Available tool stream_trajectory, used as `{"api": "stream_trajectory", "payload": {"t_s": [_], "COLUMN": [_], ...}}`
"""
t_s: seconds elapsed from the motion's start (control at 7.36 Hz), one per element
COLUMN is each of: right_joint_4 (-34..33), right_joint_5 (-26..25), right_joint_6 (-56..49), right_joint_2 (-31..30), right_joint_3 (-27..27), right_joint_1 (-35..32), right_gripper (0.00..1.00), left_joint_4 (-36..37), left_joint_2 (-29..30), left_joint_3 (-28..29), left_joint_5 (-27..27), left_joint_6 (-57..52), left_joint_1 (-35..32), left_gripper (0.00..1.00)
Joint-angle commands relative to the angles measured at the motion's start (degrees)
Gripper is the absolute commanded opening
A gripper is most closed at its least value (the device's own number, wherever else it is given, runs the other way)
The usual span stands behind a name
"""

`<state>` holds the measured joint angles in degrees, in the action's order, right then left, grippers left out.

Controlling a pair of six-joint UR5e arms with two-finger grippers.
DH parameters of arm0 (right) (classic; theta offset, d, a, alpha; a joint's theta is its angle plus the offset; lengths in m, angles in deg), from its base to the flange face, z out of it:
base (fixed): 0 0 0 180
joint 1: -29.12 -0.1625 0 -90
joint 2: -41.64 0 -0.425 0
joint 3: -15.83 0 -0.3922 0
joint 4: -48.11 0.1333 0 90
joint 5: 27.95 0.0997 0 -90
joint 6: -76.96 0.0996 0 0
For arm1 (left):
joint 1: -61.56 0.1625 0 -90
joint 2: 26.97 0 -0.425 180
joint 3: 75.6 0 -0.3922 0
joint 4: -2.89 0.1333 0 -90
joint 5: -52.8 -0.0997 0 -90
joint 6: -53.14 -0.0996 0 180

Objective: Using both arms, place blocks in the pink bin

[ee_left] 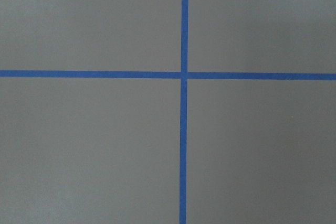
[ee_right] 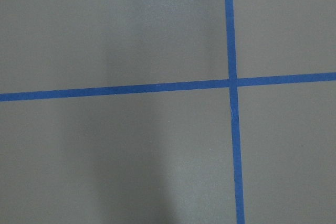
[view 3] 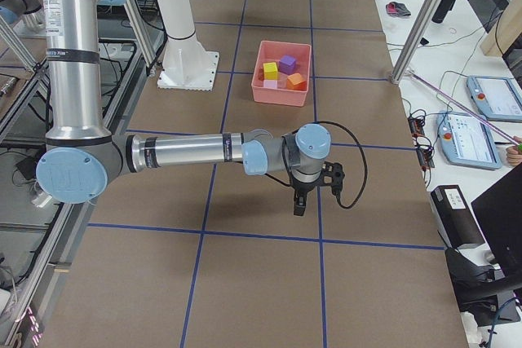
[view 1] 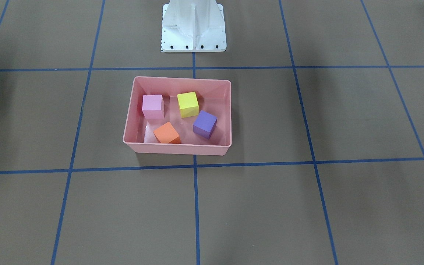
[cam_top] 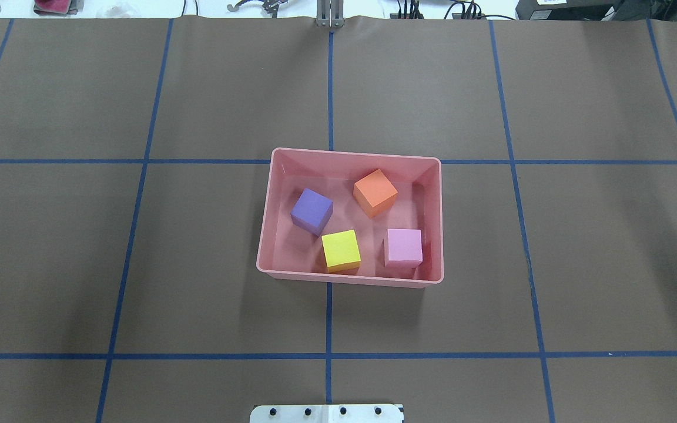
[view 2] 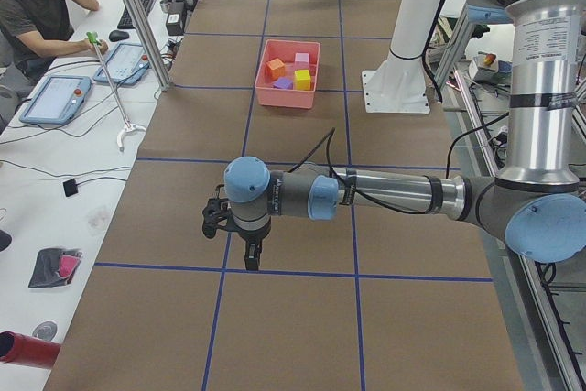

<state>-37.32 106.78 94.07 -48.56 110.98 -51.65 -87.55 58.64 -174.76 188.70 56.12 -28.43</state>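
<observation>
Blocks [cam_top: 341, 249] fill the pink bin [cam_top: 350, 276] overhead; only side views show the arms, finger state unreadable.

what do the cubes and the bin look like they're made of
The four cubes, pink, yellow, purple and orange, look like foam, or perhaps painted wood: flat matte faces with no glare and crisp edges. The bin looks like moulded plastic with a glossy finish: its floor and walls show pale reflections, and its rim is smoothly rounded.
</observation>
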Motion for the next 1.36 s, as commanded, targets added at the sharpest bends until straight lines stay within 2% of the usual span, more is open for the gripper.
{"api": "stream_trajectory", "payload": {"t_s": [0.0,1.22], "right_joint_4": [0.0,0.0], "right_joint_5": [-0.08,-0.52], "right_joint_6": [-0.41,-0.59], "right_joint_2": [-0.59,-0.33], "right_joint_3": [0.4,-1.1], "right_joint_1": [0.0,0.0], "right_gripper": [1.0,1.0], "left_joint_4": [-0.08,-0.26], "left_joint_2": [-4.64,-3.96], "left_joint_3": [-4.47,-4.03], "left_joint_5": [-2.64,-2.92], "left_joint_6": [-0.26,0.18], "left_joint_1": [-0.01,0.25], "left_gripper": [0.99,0.99]}}
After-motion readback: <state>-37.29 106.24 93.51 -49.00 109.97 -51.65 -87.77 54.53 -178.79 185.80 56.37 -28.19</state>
